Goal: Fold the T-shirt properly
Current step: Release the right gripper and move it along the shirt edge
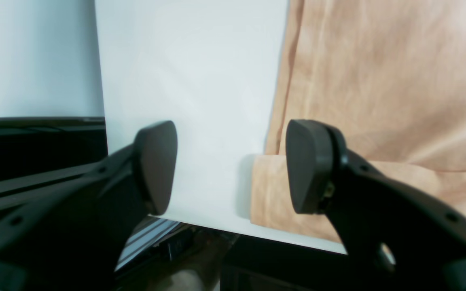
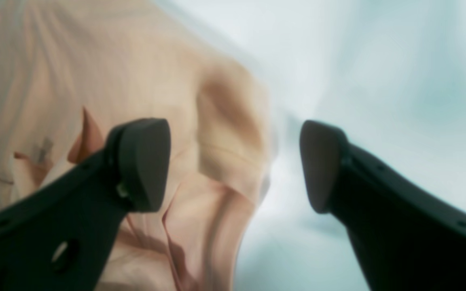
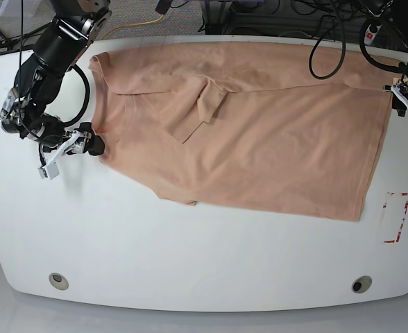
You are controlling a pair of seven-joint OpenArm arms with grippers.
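"Taking near as your arms' side, what lies nearest?"

"A folded band of the T-shirt, running left to right on the table. Your left gripper is beside the shirt's near left corner, its fingers apart; the cloth extends right and far from it."

"And your other arm?"

"Your right gripper is the farther, at the shirt's right edge. Its fingers are spread, one over cloth, the other over bare table, with the blurred edge showing between them. Whether they touch it, you can't tell. Most of the shirt lies to their left."

"So which edge should you work from?"

"Probably the right one: the next move looks like closing there on that raised-looking edge. Your left gripper would likely need a small shift right to straddle its corner. Close too soon and you might catch one layer and skew the fold."

"Which way does the shirt point?"

"Its long axis runs left to right. The left end is straight and fairly square; which end is the collar, you can't tell. A loose flap in the near right part points far and right. The far edge slants, reaching farthest at the left corner."
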